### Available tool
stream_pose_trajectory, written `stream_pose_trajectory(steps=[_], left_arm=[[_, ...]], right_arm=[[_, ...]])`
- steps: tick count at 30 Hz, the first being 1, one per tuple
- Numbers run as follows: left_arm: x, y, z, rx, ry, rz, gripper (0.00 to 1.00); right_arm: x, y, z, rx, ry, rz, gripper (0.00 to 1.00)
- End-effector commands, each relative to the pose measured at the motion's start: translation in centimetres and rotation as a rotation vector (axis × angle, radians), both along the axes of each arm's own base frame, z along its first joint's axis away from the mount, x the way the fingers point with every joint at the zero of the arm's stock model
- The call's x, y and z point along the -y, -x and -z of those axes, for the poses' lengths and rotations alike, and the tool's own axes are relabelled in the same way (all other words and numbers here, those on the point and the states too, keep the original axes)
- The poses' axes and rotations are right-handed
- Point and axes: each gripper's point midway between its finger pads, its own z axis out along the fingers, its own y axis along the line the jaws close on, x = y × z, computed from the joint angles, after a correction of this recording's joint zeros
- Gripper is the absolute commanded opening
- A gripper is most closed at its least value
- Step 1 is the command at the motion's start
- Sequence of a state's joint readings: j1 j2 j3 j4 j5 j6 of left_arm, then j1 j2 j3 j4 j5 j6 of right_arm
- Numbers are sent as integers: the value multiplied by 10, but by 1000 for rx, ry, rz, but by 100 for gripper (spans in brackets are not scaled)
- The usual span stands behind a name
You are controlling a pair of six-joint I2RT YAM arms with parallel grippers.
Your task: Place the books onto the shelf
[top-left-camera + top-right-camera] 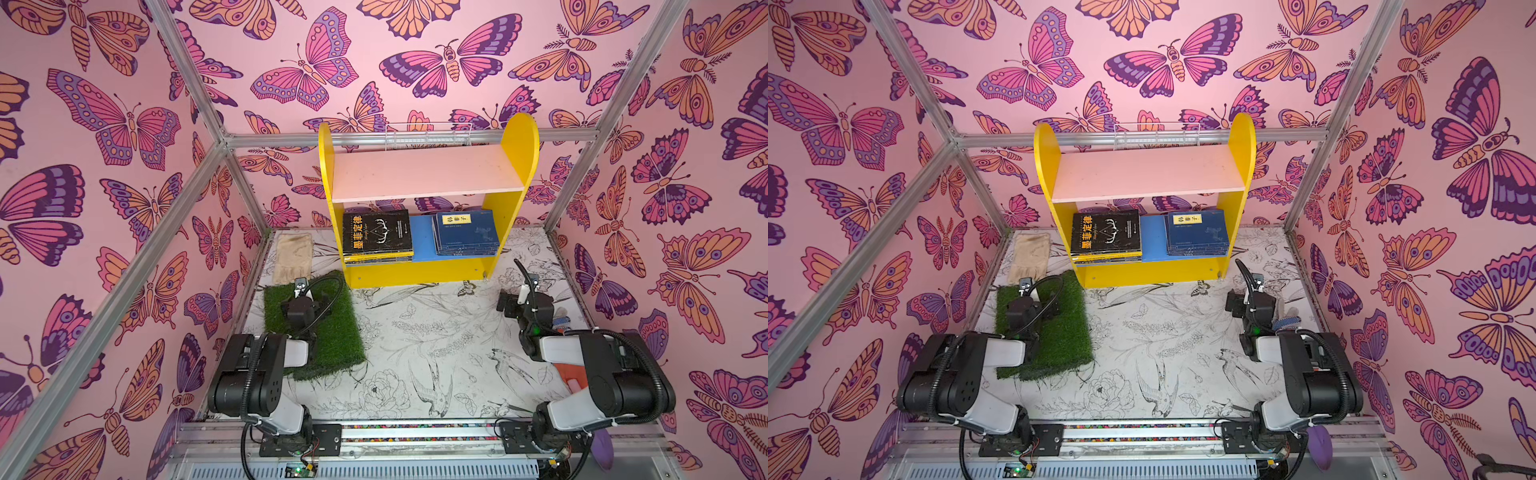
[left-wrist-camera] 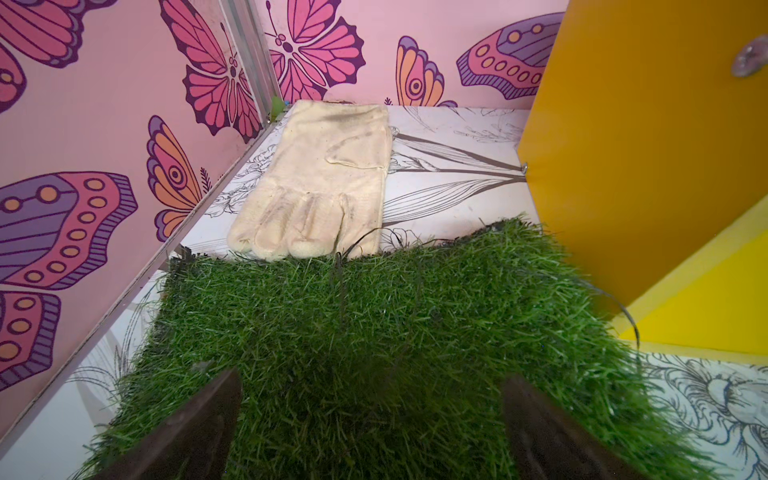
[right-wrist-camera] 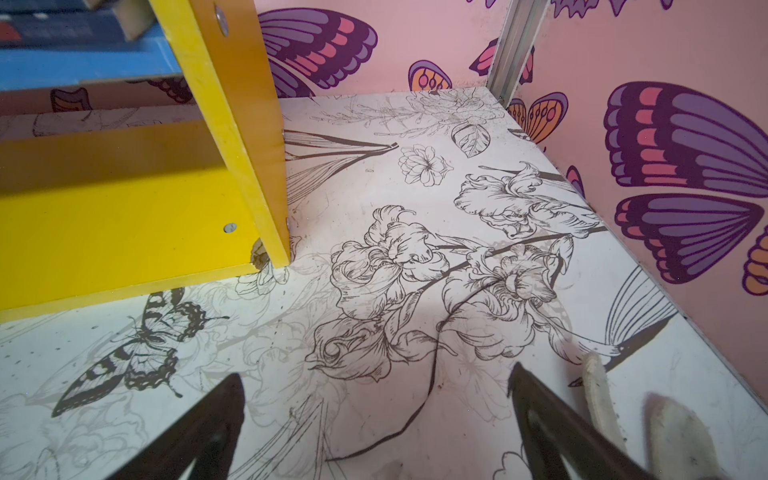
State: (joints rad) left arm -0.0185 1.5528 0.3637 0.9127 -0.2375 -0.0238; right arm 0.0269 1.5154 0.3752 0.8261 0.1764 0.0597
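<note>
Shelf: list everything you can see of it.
The shelf is a small two-tier bookcase, seemingly painted board: yellow round-topped side panels, a yellow front rail at the base, a bare pale pink upper board and a blue lower board. It stands upright at the back of the table, open side toward the arms. On the lower board two flat stacks of books rest: a black-topped stack left in both top views, a navy stack right. A white wire basket shows behind its top.

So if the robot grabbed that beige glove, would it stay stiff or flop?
Probably flop: the glove lies flat and creased, like soft cloth. It looks thin and light, so a push would likely slide or bunch it. The green turf right beside it might snag it.
</note>
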Motion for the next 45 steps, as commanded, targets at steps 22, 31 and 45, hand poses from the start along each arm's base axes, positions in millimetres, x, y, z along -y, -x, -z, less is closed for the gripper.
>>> stream_pose_trajectory(steps=[22, 31, 45], left_arm=[[4, -1, -3, 23, -3, 10, 0], [5, -1, -4, 23, -13, 13, 99], [4, -1, -4, 24, -14, 12, 99]], right_arm=[[-1, -6, -10, 30, -28, -18, 99], [-1, -6, -10, 29, -28, -18, 99], [-1, -7, -10, 29, -35, -32, 100]])
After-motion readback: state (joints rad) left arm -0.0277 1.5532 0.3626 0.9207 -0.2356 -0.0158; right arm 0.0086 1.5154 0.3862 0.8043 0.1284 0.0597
